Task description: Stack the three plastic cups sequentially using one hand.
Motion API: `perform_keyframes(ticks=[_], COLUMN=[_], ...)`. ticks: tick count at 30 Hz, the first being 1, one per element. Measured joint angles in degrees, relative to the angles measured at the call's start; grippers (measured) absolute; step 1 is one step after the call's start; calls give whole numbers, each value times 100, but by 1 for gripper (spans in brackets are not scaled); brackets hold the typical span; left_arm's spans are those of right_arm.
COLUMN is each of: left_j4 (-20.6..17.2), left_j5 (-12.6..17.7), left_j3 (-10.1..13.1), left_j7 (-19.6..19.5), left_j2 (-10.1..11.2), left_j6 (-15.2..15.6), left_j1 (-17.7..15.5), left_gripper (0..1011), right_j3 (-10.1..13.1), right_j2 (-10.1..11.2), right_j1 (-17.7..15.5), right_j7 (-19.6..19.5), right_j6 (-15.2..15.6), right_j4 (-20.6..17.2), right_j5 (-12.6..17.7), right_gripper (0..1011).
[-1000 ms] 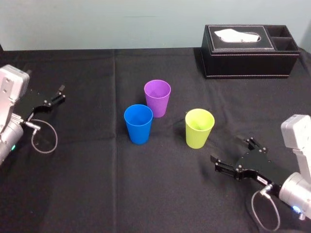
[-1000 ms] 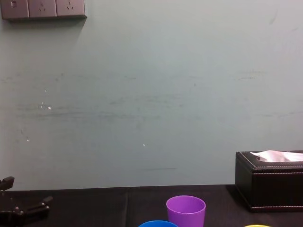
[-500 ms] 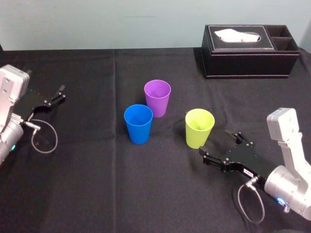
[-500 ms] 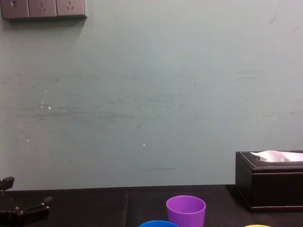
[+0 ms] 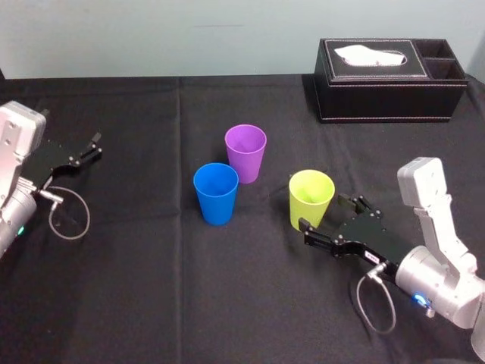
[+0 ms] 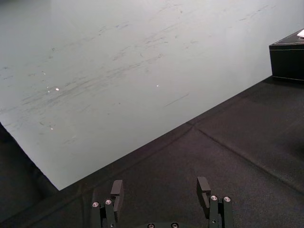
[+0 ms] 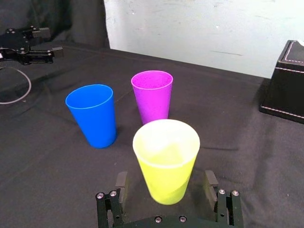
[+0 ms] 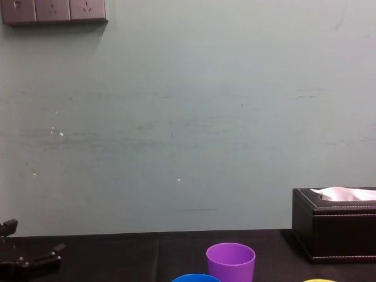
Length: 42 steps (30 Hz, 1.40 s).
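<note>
Three cups stand upright and apart on the black table [image 5: 136, 288]: purple cup [image 5: 245, 154] farthest, blue cup [image 5: 216, 193] nearer and a bit left of it, yellow-green cup [image 5: 311, 199] to the right, about level with the blue. Right gripper [image 5: 323, 213] sits low at the yellow-green cup, coming in from the near right. In the head view its near finger overlaps the cup's base, so contact can't be judged there. The right wrist view settles it: right gripper [image 7: 166, 183] is spread wide, one finger either side of the lower part of the yellow-green cup [image 7: 166, 156], a gap showing on each side, nothing gripped. That view also has the blue cup [image 7: 92, 114] and purple cup [image 7: 152, 95] beyond, the box [image 7: 285, 80] at far right, and the left gripper [image 7: 52, 40] far off. Left gripper [image 5: 95, 145] is parked at the far left of the table, well away from the cups. The left wrist view shows the left gripper [image 6: 160, 190] with fingers parted and holding nothing, over bare cloth facing the wall, with a corner of the box [image 6: 287, 59]. The chest view catches the cups from the side, cut off low: the upper part of the purple cup [image 8: 230, 261], just the rim of the blue cup [image 8: 195, 277], and a sliver of the yellow-green cup [image 8: 320, 280]. It also has the left gripper [image 8: 32, 241] at lower left, the box [image 8: 332, 226] with a tissue at right, and sockets [image 8: 53, 10] high on the wall. Black box [image 5: 390, 80] sits at the far right of the table.
</note>
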Motion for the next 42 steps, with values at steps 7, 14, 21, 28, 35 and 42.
perform_keyframes(ticks=[7,14,21,28,35,42], left_j4=[0,0,0,0,0,0], left_j5=[0,0,0,0,0,0], left_j3=[0,0,0,0,0,0], left_j7=[0,0,0,0,0,0], left_j2=[0,0,0,0,0,0], left_j6=[0,0,0,0,0,0], left_j1=[0,0,0,0,0,0], left_gripper=[1010,1010,1010,1010,1010,1010], right_j3=[-35,-38,-11,13,35,38], right_j2=[-166,-342,-467,-564,-642,-702], right_j1=[178,289,344,404,454,508], right_j7=[42,110,176,232,270,290], right_j6=[60,101,114,110,91,86], right_j4=[154,298,395,474,542,606], right_j5=[-168,-302,-385,-429,-446,-463], right_gripper=[1003,1003,1003,1003,1003,1003])
